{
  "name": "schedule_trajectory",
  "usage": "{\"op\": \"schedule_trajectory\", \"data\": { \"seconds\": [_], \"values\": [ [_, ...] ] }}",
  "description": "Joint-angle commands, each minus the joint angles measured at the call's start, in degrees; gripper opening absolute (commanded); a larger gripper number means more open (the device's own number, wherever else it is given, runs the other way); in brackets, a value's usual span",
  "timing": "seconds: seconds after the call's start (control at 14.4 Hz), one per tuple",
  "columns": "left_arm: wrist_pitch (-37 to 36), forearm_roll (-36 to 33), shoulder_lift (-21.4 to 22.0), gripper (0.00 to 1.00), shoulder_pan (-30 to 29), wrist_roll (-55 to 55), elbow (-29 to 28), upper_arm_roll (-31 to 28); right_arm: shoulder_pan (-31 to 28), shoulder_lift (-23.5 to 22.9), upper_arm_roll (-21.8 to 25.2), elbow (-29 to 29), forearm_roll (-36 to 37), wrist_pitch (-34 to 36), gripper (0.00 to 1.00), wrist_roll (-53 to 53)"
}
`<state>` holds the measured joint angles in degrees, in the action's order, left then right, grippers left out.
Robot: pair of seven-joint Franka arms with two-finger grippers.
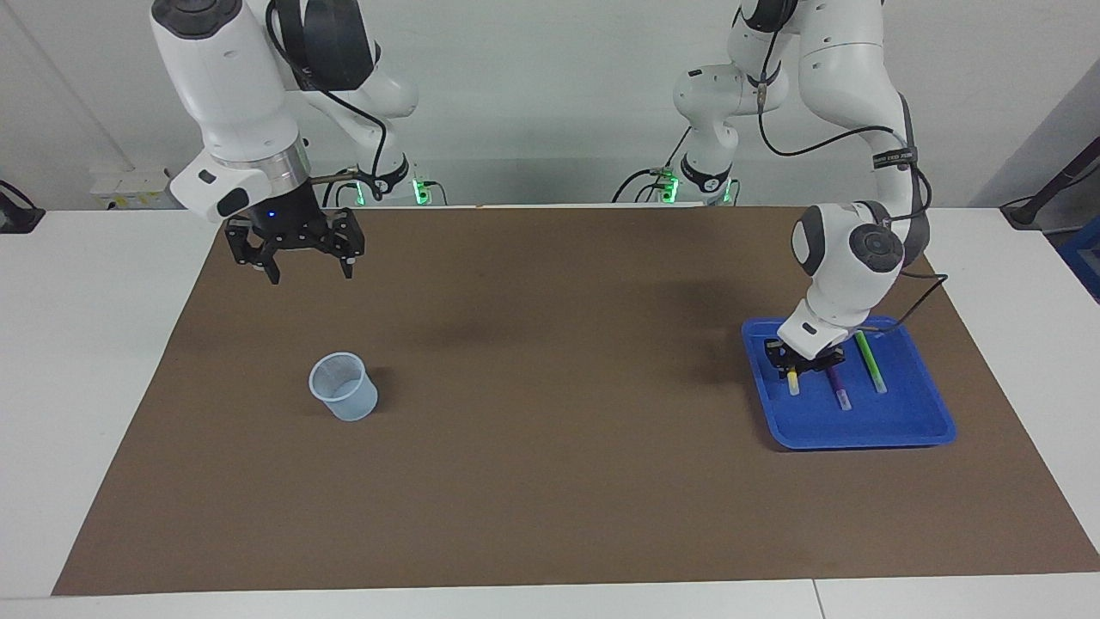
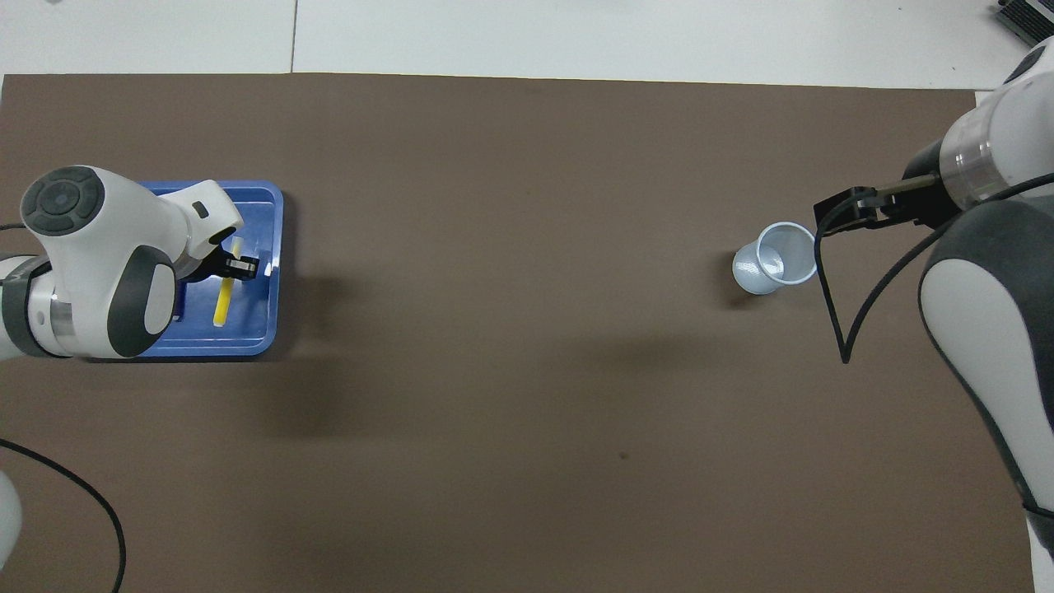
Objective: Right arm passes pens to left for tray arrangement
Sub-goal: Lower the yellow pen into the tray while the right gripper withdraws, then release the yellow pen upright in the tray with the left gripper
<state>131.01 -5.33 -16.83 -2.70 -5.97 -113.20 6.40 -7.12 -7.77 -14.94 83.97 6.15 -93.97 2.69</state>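
Observation:
The blue tray [image 1: 862,437] lies at the left arm's end of the brown mat. In it the green pen [image 1: 870,361] and the purple pen [image 1: 836,387] lie side by side. My left gripper [image 1: 795,368] is low in the tray, shut on the yellow pen [image 1: 793,385], which points away from the robots beside the purple pen. From overhead the yellow pen [image 2: 222,303] sticks out below the left gripper [image 2: 235,265], and the arm hides the other pens. My right gripper [image 1: 309,271] hangs open and empty high over the mat toward the right arm's end.
A small pale translucent cup [image 1: 344,398] stands upright on the brown mat [image 1: 550,481] toward the right arm's end; from overhead the cup [image 2: 776,259] looks empty. White table surrounds the mat. Cables hang from both arms.

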Motion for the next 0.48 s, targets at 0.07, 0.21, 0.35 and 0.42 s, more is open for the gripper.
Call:
{"op": "schedule_trajectory", "data": {
  "seconds": [0.07, 0.21, 0.35, 0.42],
  "values": [
    [-1.19, -0.21, -1.27, 0.00, -0.46, 3.51, 0.79, 0.37, 2.46, 0.74, 3.86, -0.03, -1.84, -0.07, 1.00, -1.20],
    [-1.11, 0.14, -1.27, 0.00, -0.55, 3.69, 0.87, 0.28, 7.44, 0.74, 11.20, -0.03, -4.47, 0.28, 1.00, -1.28],
    [-0.76, 0.93, -1.88, 0.00, -0.46, 3.86, 1.05, 0.28, 8.97, 1.53, 14.94, -0.03, -7.20, 0.89, 1.00, -1.37],
    [-0.41, 1.28, -2.32, 0.00, -0.46, 3.86, 1.14, 0.28, 8.97, 1.88, 14.94, -0.03, -7.21, 1.24, 1.00, -1.28]
  ]
}}
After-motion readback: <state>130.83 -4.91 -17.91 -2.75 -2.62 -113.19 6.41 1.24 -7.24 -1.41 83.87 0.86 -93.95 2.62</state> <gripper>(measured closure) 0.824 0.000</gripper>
